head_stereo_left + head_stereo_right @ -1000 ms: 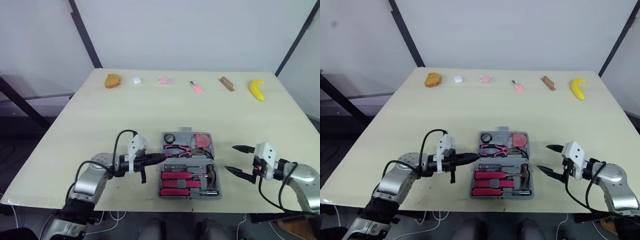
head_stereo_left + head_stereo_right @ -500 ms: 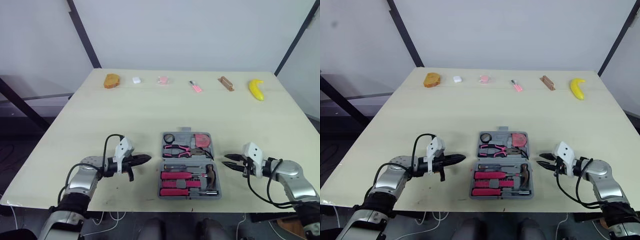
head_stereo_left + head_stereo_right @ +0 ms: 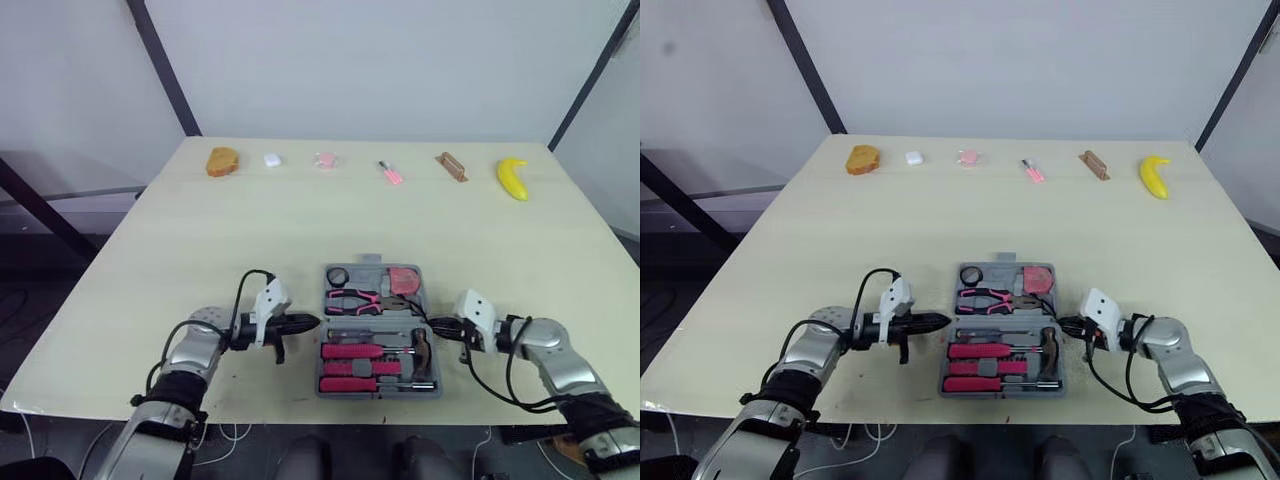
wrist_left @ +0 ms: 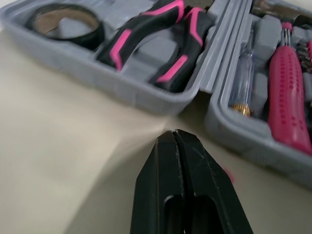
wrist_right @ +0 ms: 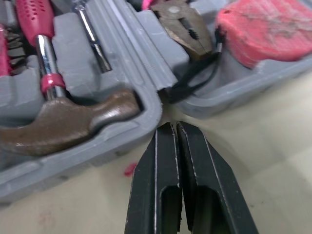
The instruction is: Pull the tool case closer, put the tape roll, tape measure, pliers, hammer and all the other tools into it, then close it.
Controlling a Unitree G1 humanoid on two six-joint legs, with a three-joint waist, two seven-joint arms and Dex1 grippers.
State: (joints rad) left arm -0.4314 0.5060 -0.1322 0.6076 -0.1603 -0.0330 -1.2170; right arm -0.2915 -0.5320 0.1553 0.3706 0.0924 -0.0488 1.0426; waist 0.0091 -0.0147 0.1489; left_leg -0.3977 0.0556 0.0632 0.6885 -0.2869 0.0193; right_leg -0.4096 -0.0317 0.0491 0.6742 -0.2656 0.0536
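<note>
Left wrist view shows the left gripper (image 4: 175, 132) pinched together on nothing, its tip just beside the open tool case (image 4: 146, 100), at the seam between its two halves. Inside lie the tape roll (image 4: 63, 19), partly cut off, and the pliers (image 4: 161, 41); a pink-handled tool (image 4: 287, 102) runs out of frame. On the case's opposite side the right gripper (image 5: 174, 126), likewise pressed together and empty, sits near the hammer (image 5: 63, 124) and the cropped tape measure (image 5: 263, 29). Far beyond the case a banana (image 3: 513, 180) is identifiable.
</note>
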